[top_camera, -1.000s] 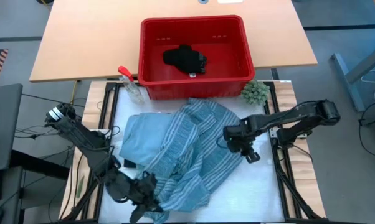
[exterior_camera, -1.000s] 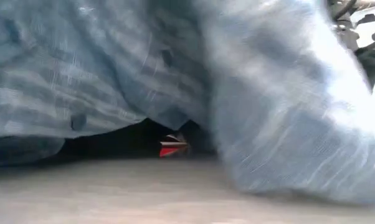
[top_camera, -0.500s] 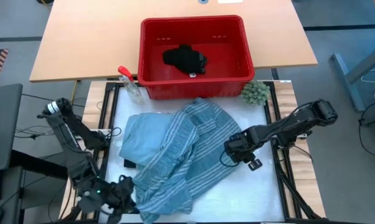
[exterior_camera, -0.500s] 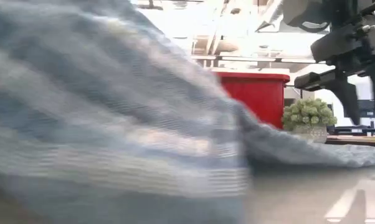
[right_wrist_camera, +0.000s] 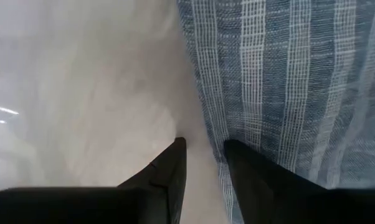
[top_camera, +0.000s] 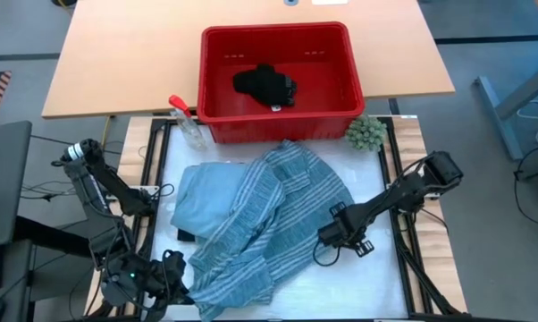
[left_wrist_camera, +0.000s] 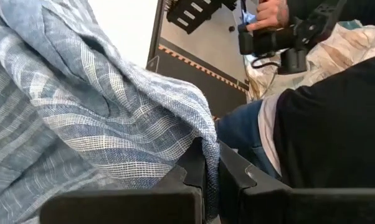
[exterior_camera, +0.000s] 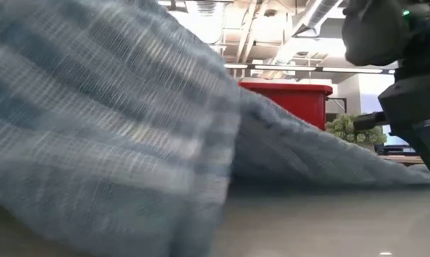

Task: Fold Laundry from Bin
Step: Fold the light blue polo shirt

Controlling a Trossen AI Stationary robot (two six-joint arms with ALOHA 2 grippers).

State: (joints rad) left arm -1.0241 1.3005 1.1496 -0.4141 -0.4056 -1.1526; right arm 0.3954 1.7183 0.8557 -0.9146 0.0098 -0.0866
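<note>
While our left gripper pinches the striped shirt and our right gripper hovers part-open, empty, only the light blue piece looks folded; a black piece waits in the bin.

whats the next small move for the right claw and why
Probably ease the right claw onto the striped shirt edge beside it and shut. Its fingers stand open at that hem, holding nothing, while the left claw already pinches the opposite corner, so a second grip would let both arms spread it.

A robotics lab: ceiling ducts (exposed), a framed test table, trailing cables.
</note>
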